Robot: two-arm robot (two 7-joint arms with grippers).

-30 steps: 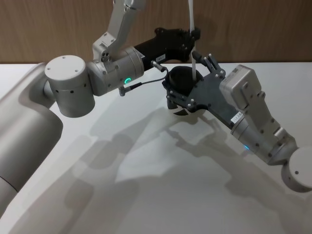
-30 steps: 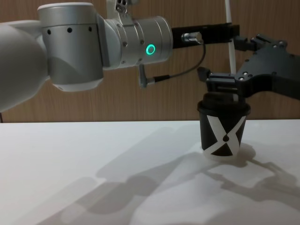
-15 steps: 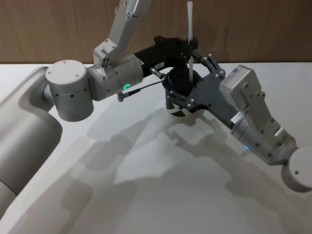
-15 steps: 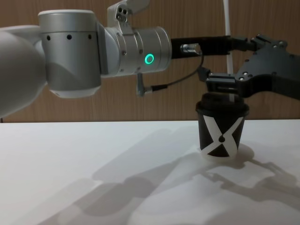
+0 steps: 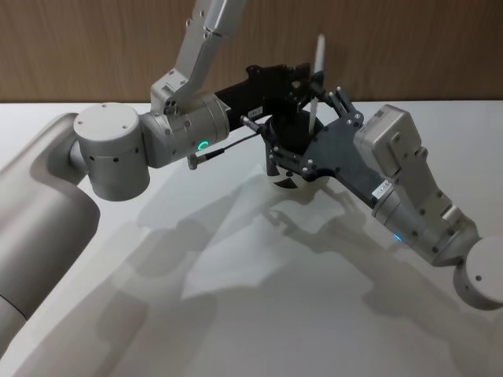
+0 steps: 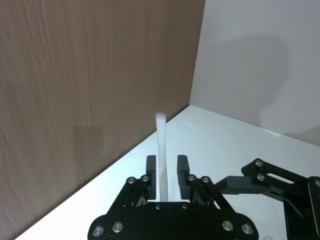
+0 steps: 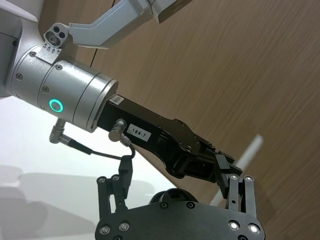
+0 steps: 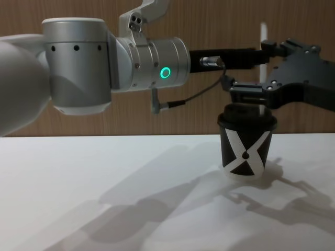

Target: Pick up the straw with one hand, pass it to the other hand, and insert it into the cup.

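One straw (image 8: 261, 68) has sunk lower, seemingly into the cup (image 8: 247, 149).

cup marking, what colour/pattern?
Bold white X on the black cup; clearest in the chest view.

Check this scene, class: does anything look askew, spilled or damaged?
Nothing stands out. The cup stands upright on the table, no spill. The straw, gripped by the left gripper, goes into the lid. The right gripper is at the rim.

White table (image 5: 259, 314) lying under soft shadows, brown wood-grain wall (image 8: 78, 125) standing behind it, even light falling overhead
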